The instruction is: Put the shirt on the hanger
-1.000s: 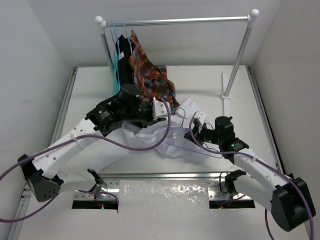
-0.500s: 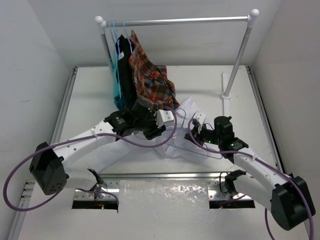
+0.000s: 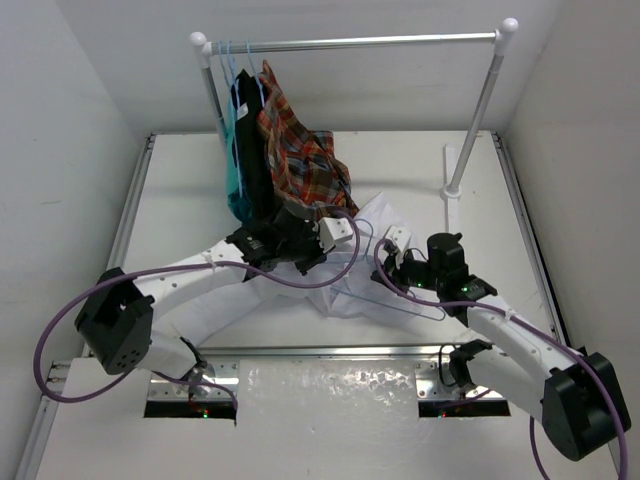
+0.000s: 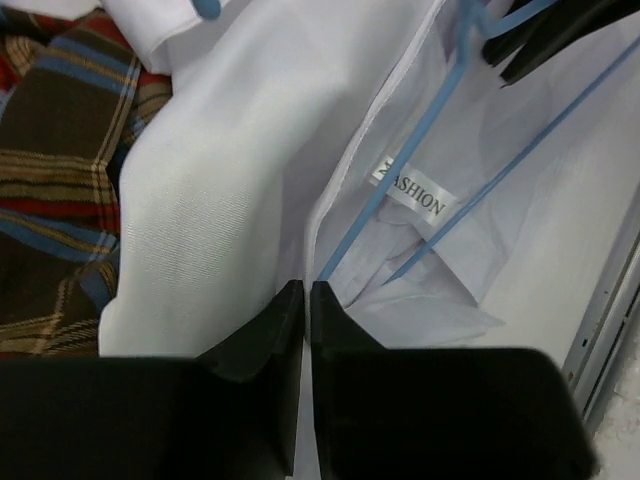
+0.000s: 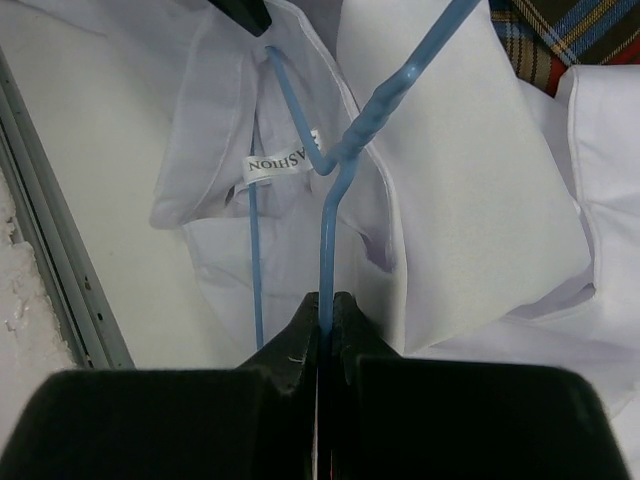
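The white shirt [image 3: 335, 285] lies crumpled on the table between my arms. Its collar and label show in the left wrist view [image 4: 230, 180] and the right wrist view [image 5: 460, 180]. The light-blue wire hanger [image 3: 400, 303] lies partly inside the collar opening. My left gripper [image 3: 345, 245] is shut on an edge of the shirt's cloth [image 4: 305, 290], with the hanger's wire [image 4: 398, 155] just beyond it. My right gripper [image 3: 388, 256] is shut on the hanger's wire [image 5: 326, 240] near the hook's neck, close to the left gripper.
A clothes rack [image 3: 350, 42] stands at the back. A red-orange plaid shirt [image 3: 300, 150] and dark and teal garments [image 3: 243, 140] hang at its left end. The plaid cloth drapes down next to my left gripper [image 4: 50, 200]. A metal rail [image 3: 330, 352] runs along the near table edge.
My left arm has come down to the shirt, and its gripper has closed. The right arm and hanger have stayed almost still.
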